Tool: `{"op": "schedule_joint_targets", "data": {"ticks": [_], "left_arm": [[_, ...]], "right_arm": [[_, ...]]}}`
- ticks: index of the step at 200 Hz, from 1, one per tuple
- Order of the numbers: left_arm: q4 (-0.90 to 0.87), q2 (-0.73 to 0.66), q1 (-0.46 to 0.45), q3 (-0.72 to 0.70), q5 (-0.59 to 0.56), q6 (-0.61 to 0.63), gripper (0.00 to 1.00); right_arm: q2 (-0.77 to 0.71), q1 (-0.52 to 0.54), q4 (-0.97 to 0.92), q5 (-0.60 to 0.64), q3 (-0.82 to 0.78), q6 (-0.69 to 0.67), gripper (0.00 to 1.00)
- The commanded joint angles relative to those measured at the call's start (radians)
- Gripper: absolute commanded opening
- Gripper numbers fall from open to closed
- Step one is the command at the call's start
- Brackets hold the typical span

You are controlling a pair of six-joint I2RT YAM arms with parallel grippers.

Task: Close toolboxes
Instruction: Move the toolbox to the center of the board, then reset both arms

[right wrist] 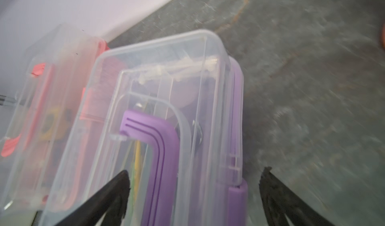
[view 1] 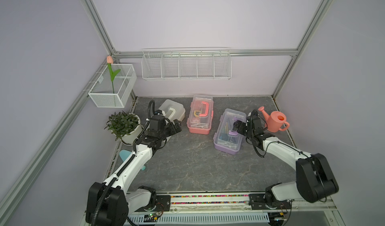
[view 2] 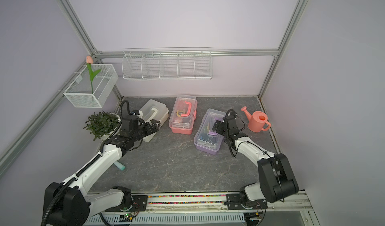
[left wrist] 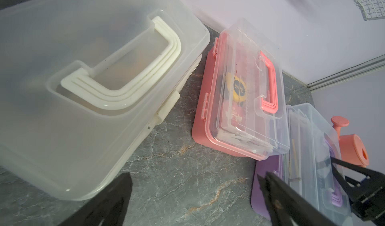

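Toolboxes, three, on tabletop point(view 1: 187, 168).
- White toolbox point(view 1: 175, 110): just ahead of left end effector point(left wrist: 194, 177), jaws apart, empty.
- Purple toolbox point(right wrist: 166, 110): beneath right end effector point(right wrist: 195, 170), jaws apart, astride one long edge.
- Pink toolbox point(view 1: 200, 115): between both.

Handling, as judged: light, stiff, slick thin plastic. Press lids near latches.

Both top views sit high out front, looking down over the whole table point(view 1: 187, 172), practically twins. Left wrist cam hugs the white toolbox point(left wrist: 83, 110) and shares the purple toolbox point(right wrist: 166, 68) with the blurry, super-close right wrist cam.
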Motion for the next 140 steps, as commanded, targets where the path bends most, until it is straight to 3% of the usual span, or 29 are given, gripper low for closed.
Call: {"op": "schedule_joint_targets", "data": {"ticks": [1, 31, 72, 108, 140], "left_arm": [[-0.025, -0.035, 0.007, -0.014, -0.057, 0.027, 1.0], [-0.023, -0.048, 0.016, -0.029, -0.119, 0.052, 1.0], [0.013, -0.044, 0.058, -0.041, -0.311, 0.142, 1.0], [0.18, -0.016, 0.112, -0.085, -0.536, 0.262, 1.0], [0.416, 0.035, 0.136, -0.192, -0.677, 0.383, 1.0]], "right_arm": [[0.133, 0.014, 0.082, -0.113, 0.127, -0.139, 0.98], [0.218, 0.013, 0.113, -0.099, 0.237, -0.216, 0.97], [0.059, 0.012, 0.055, 0.059, 0.201, -0.41, 0.89], [-0.097, -0.01, 0.051, 0.311, -0.012, -0.626, 0.88], [-0.172, -0.068, 0.171, 0.363, -0.249, -0.592, 0.88]]}}
